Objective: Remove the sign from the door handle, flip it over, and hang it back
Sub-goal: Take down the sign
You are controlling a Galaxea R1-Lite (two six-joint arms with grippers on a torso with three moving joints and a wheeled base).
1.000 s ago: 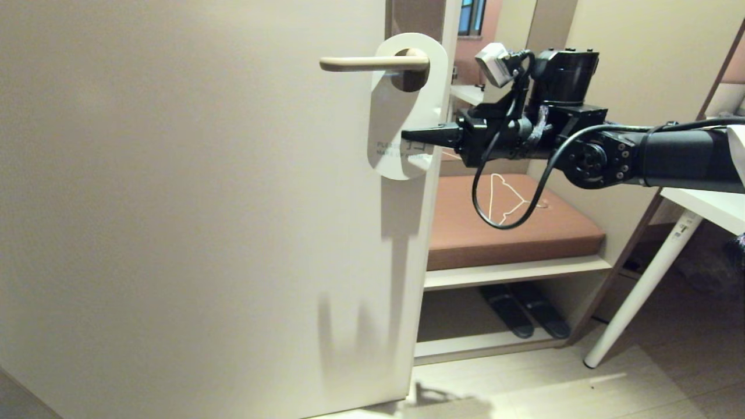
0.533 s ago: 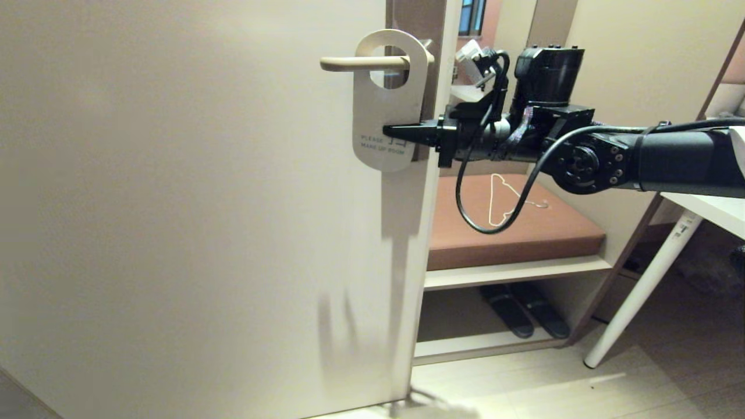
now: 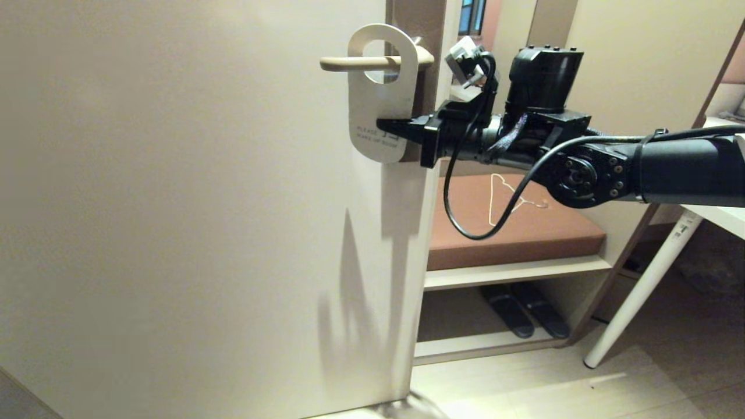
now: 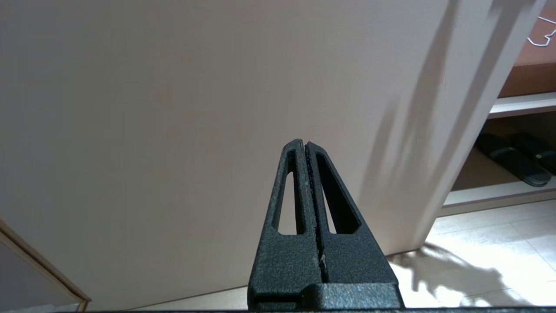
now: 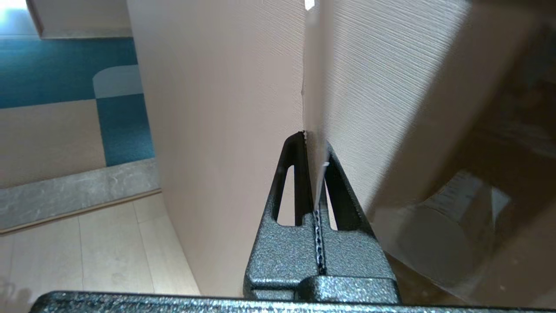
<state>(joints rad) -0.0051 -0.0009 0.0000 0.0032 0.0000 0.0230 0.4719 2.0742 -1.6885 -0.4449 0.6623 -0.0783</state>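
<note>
Cream door (image 3: 192,221), large and plain, filling the left of the head view, with shadows cast low near its right edge. Recessed bench nook beyond the door edge: brown cushion (image 3: 524,233) carrying a thin white wire hanger (image 3: 505,198), pale shelf (image 3: 512,271) beneath it, and a pair of dark slippers (image 3: 524,311) on the lower ledge. White table leg (image 3: 640,297) slanting down to the light wood-look floor (image 3: 553,390) at right; blue and beige carpet (image 5: 65,74) visible past the door in the right wrist view.
</note>
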